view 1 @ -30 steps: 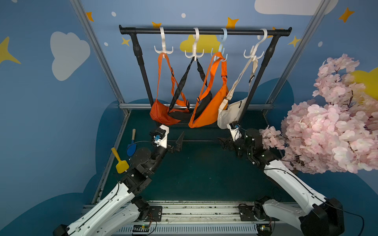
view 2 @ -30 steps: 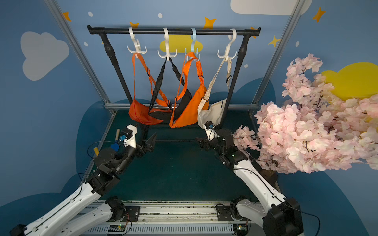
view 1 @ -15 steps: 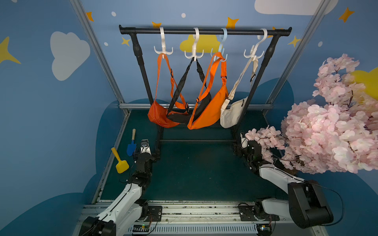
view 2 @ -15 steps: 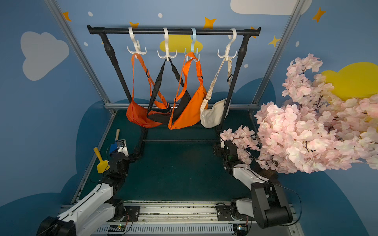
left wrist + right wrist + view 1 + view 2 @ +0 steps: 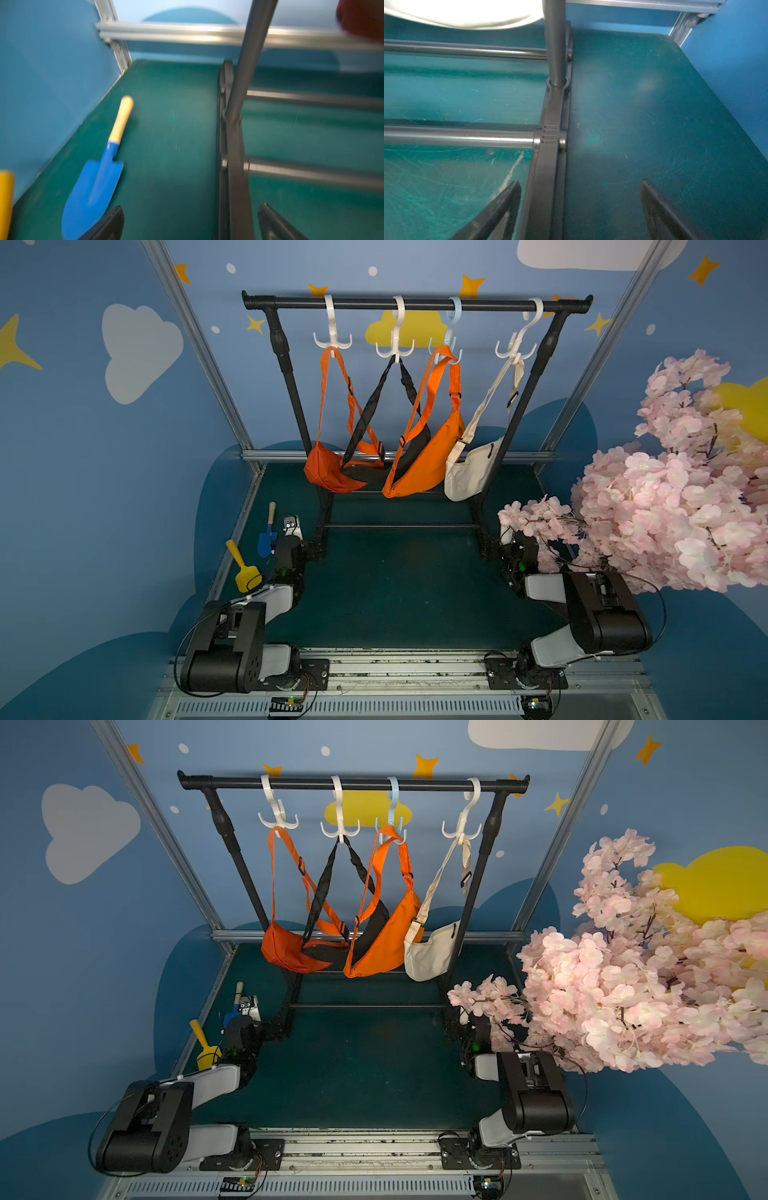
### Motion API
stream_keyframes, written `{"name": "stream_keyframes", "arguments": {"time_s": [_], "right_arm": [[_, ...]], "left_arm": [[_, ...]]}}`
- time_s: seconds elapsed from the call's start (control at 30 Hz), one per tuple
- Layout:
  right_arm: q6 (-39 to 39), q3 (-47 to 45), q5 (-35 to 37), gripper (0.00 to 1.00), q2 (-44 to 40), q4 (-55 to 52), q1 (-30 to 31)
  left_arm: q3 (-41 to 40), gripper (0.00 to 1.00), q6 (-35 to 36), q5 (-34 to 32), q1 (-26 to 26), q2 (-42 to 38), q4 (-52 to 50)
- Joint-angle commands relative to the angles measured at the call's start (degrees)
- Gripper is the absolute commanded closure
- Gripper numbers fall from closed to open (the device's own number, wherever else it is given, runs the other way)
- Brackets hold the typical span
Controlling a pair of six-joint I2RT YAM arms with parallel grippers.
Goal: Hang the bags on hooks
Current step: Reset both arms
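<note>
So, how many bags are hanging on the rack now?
4, in a row along the rack, left to right in a top view: a smaller orange bag, a black bag partly behind its neighbours, a bigger orange bag, a cream bag. No others seem hidden.

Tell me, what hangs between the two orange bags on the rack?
A black bag hangs there by its strap from a white hook, as both top views show.
</note>
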Motion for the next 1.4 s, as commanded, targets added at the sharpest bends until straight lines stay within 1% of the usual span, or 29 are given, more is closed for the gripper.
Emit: {"name": "stream_keyframes", "arguments": {"time_s": [0.0,0.03,0.07,0.1,0.13,0.17,0.2,0.23,0.27,0.3,0.33,0.47,0.5,0.67,0.73,0.83,0.87,0.93,0.97,1.0,1.03,1.07,1.1,1.13,1.17,1.2,1.27,1.3,1.37], "right_arm": [[0.98,-0.25,-0.78,0.11,0.21,4.36,-0.12],[1.00,-0.20,-0.76,0.11,0.06,4.12,-0.11],[0.99,-0.29,-0.79,0.11,0.25,4.54,-0.11],[0.99,-0.44,-0.69,0.11,0.32,4.93,-0.11],[1.04,-0.41,-0.68,0.11,0.18,4.73,-0.13],[1.00,-0.37,-0.61,0.11,0.14,4.59,-0.10],[1.00,-0.43,-0.60,0.11,0.23,4.74,-0.10],[1.06,-0.42,-0.65,0.11,0.24,4.80,-0.09],[1.10,-0.38,-0.59,0.11,0.23,4.70,-0.14],[1.13,-0.38,-0.64,0.11,0.20,4.60,-0.10],[1.15,-0.42,-0.60,0.11,0.24,4.74,-0.14],[1.09,-0.37,-0.51,0.11,0.25,4.59,-0.08],[1.09,-0.38,-0.50,0.11,0.24,4.63,-0.12],[1.13,-0.29,-0.55,0.11,0.26,4.58,-0.10],[0.90,-1.49,-0.18,0.11,-0.13,6.55,0.19],[1.17,-6.53,3.31,0.11,-1.34,15.07,1.11],[2.18,-7.15,5.62,0.11,-1.37,15.94,1.03],[5.33,-4.74,10.79,0.11,-0.14,12.32,0.19],[5.63,-3.11,10.88,0.10,0.66,10.47,-0.18],[5.06,-1.29,9.47,0.10,0.89,7.37,-0.23],[3.86,-0.36,6.72,0.10,0.08,4.30,0.02],[2.74,-0.90,4.64,0.10,-0.58,4.92,0.34],[2.13,-2.59,4.78,0.10,-0.28,8.56,0.85],[3.00,-3.71,7.64,0.10,0.58,11.74,0.83],[4.79,-3.54,11.05,0.10,1.15,12.16,0.40],[5.79,-2.33,10.25,0.10,1.11,9.77,-0.45],[2.83,0.19,3.35,0.10,-0.37,2.67,-0.28],[1.75,-0.16,2.80,0.10,0.21,4.40,0.40],[3.44,-0.97,7.45,0.10,1.19,7.49,0.44]], "left_arm": [[-0.08,0.00,1.26,4.12,0.79,2.30,3.38],[-2.64,0.00,1.42,4.90,1.03,5.77,11.52],[-4.18,0.00,1.46,5.40,1.25,9.24,16.76],[-5.36,0.00,2.50,5.39,1.13,14.06,26.04],[-5.50,0.00,3.05,6.01,1.03,14.86,29.17],[-4.32,0.00,2.63,5.95,1.08,12.01,22.80],[-1.66,0.00,1.29,3.72,1.08,8.87,12.24],[-0.48,0.00,-0.16,-0.47,1.00,9.43,10.68],[0.06,0.00,-0.25,-0.32,1.03,10.39,11.34],[1.02,0.00,0.71,1.40,0.87,11.21,10.31],[1.10,0.00,1.03,0.48,0.32,10.91,10.07],[0.85,0.00,1.43,0.27,-0.23,10.99,10.30],[1.55,0.00,1.31,0.34,-0.12,11.10,9.09],[1.21,0.00,1.34,0.32,-0.09,10.97,9.66],[1.04,0.00,1.04,-0.26,-0.11,10.88,9.98],[-1.04,0.00,0.54,-1.25,-0.06,10.32,13.08],[-1.55,0.00,0.40,-1.17,0.06,10.32,13.87],[-0.43,0.00,0.38,0.10,0.43,10.54,11.97],[0.66,0.00,0.54,0.89,0.55,10.95,10.50],[1.34,0.00,1.06,1.20,0.51,10.97,9.39],[0.96,0.00,1.09,1.29,0.45,10.86,9.85],[1.00,0.00,1.04,1.31,0.47,10.86,9.84],[1.13,0.00,1.07,1.31,0.41,10.99,9.73],[1.20,0.00,1.04,1.35,0.47,10.96,9.66],[1.20,0.00,1.04,1.31,0.44,10.97,9.47],[1.25,0.00,1.05,1.35,0.42,11.01,9.60],[1.26,0.00,1.05,1.33,0.47,10.98,9.57],[1.22,0.00,1.16,1.30,0.46,11.01,9.65],[1.20,0.00,1.13,1.30,0.47,10.96,9.64]]}}
